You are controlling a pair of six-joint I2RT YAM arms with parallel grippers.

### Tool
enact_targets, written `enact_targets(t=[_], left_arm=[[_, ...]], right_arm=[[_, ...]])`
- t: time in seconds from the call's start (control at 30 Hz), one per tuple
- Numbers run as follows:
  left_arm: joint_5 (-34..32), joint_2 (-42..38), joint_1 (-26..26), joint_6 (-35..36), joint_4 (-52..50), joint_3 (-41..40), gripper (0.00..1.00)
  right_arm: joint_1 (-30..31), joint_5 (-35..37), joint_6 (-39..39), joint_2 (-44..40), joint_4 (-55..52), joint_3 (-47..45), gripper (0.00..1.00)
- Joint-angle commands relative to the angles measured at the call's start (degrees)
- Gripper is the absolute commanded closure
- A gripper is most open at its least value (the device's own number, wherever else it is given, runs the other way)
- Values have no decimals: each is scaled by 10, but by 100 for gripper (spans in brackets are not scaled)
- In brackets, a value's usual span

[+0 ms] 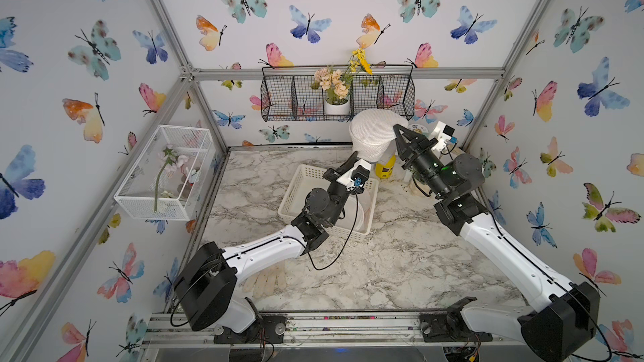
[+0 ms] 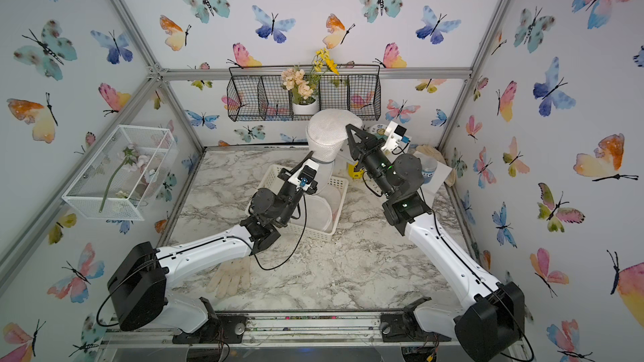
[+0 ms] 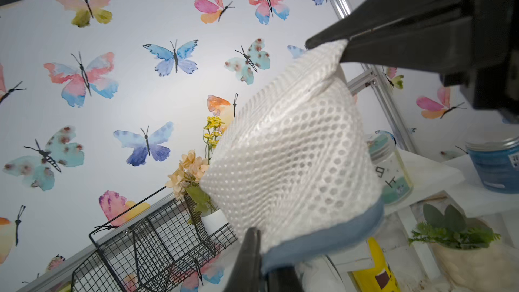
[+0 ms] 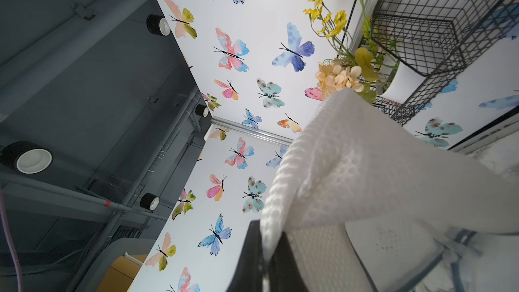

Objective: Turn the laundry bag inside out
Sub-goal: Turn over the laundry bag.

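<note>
laundry bag long axis runs from left hand, clenched on hem, up to right hand, clenched on top corner.

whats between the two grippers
Only the mesh laundry bag, held from the left gripper at its blue hem to the right gripper, seen in both top views.

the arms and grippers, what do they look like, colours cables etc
Both match: the left arm and right arm have white link shells, black joints and bulky black bases. A thin black cable loops beside the left arm; green lights glow on the right arm's joints. The left gripper and right gripper are black and taper to narrow wedges, each with a white camera mount.
</note>
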Motion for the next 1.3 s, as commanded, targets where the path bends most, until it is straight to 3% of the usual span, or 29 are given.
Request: enact_targets(t=[0.0, 0.17, 0.37, 0.47, 0.53, 0.6, 0.73, 0.93, 0.97, 1.13, 1.27], left_arm=[[-23, -4, 1, 9, 25, -11, 100], [-3, -6, 1, -10, -19, -50, 100], [52, 23, 1, -30, -55, -33, 99], [57, 5, 1, -40, -29, -22, 59], [62, -20, 2, -44, -19, -21, 44], [73, -52, 4, -50, -28, -24, 37], [55, -136, 8, -59, -113, -33, 27], [68, -259, 64, -123, -273, -61, 8], [82, -268, 75, -132, -295, -60, 1], [138, -291, 108, -174, -322, -64, 1], [194, -299, 109, -151, -324, -74, 1]], right_arm=[[-1, 48, 45, -10, 96, -8, 98], [0, 31, 104, 41, 202, 38, 98], [-1, -23, 102, 74, 217, 70, 98], [-1, -26, 85, 57, 177, 39, 98], [-1, -16, 68, 36, 129, 15, 98], [-1, -11, 36, 17, 82, -3, 98], [-2, -7, -60, -14, -50, -6, 98], [-2, 6, -247, -18, -301, 97, 98], [-2, 2, -258, -11, -326, 111, 98], [-1, -77, -263, 25, -361, 156, 98], [-1, -143, -225, 54, -355, 176, 98]])
